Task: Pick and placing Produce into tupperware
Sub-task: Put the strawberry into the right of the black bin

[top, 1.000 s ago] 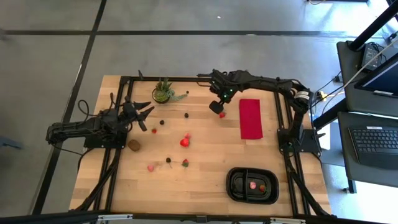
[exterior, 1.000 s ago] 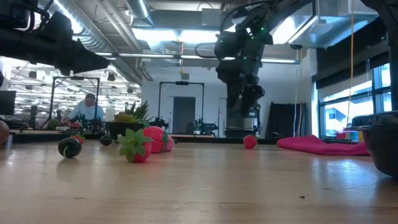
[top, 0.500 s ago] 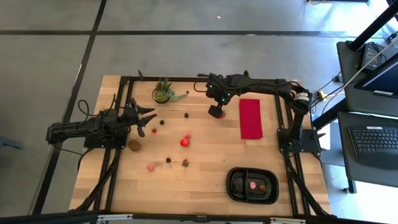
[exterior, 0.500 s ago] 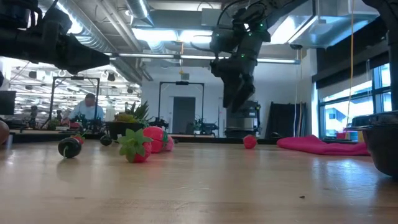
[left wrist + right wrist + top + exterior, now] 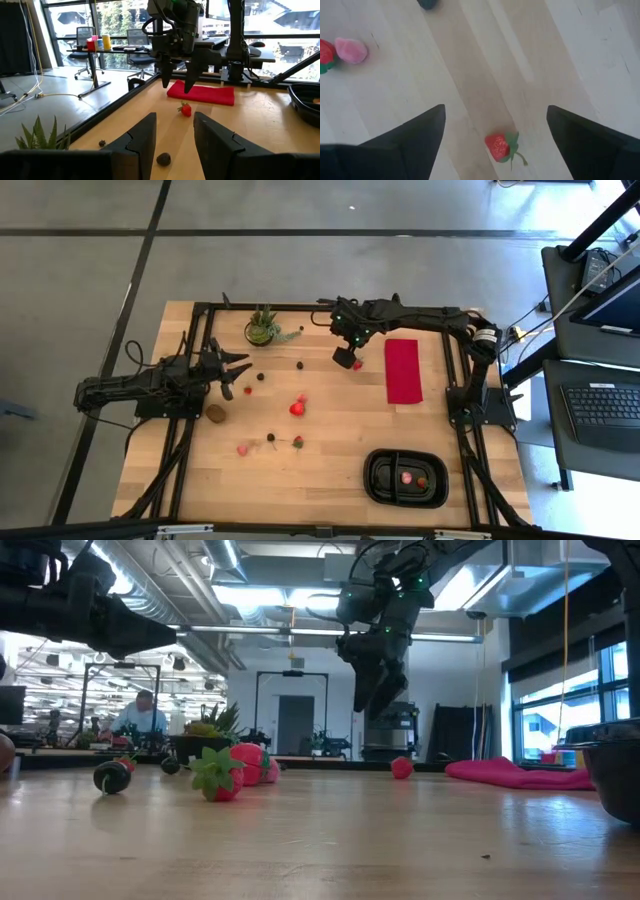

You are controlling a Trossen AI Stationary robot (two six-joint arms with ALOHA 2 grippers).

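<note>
Small fruit pieces lie scattered on the wooden table. A green-topped red strawberry lies just beside and below my right gripper, which hangs open above the table and touches nothing. My left gripper is open near the table's left side, with a dark berry in front of it. The black two-compartment tray sits near the right front corner with two red pieces inside. Strawberries, a brown kiwi-like oval and further berries lie mid-table.
A potted green plant stands at the far edge. A flat red cloth lies right of my right gripper. Black frame rails run along the table's sides. A person sits in the room far behind the table.
My right gripper has shifted a little toward the table's left, away from the red cloth, and has tipped, so that its fingers now slant. It has stayed open above the strawberry. The fruit has not moved.
</note>
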